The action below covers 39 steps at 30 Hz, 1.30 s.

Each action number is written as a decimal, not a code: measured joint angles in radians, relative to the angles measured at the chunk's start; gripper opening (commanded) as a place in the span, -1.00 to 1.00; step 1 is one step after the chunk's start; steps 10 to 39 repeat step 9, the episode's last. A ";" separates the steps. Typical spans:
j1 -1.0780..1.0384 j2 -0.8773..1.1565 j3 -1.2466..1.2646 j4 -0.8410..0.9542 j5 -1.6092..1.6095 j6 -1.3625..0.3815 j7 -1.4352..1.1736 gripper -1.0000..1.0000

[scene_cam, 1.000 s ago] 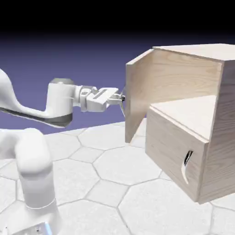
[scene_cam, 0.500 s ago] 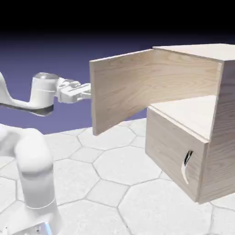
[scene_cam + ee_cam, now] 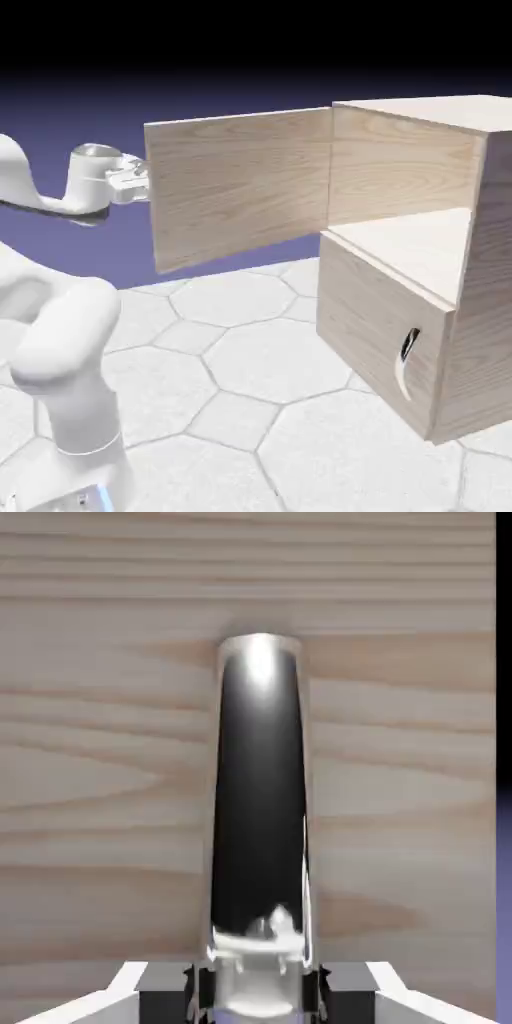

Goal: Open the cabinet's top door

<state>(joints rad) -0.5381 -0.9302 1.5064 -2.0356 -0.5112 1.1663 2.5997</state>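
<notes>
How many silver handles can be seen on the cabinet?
2. One handle on the swung-open top door, gripped by the claw; it is hidden in the exterior view. The lower handle sits on the lower panel.

**Arm stretched out level, gripper clamped tight**

The white arm (image 3: 60, 350) rises from the lower left of the exterior view as a thick upright link, bends over at a rounded elbow, and runs back up toward the left edge. From there a slim forearm reaches to the right, roughly level, ending in a grey-capped wrist (image 3: 92, 160). The gripper (image 3: 135, 178) points sideways to the right, its far end hidden in that view. In the hand view the two grey fingertips (image 3: 160, 994) sit at the bottom edge, drawn close together, pressed against either side of a shiny metal handle (image 3: 260, 812) lying between them.
</notes>
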 measured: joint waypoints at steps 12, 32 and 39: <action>-0.277 -0.103 0.137 0.326 0.078 -0.210 -0.081 -1.00; -0.277 -0.103 0.137 0.326 0.078 -0.210 -0.081 -1.00; -0.277 -0.103 0.137 0.326 0.078 -0.210 -0.081 -1.00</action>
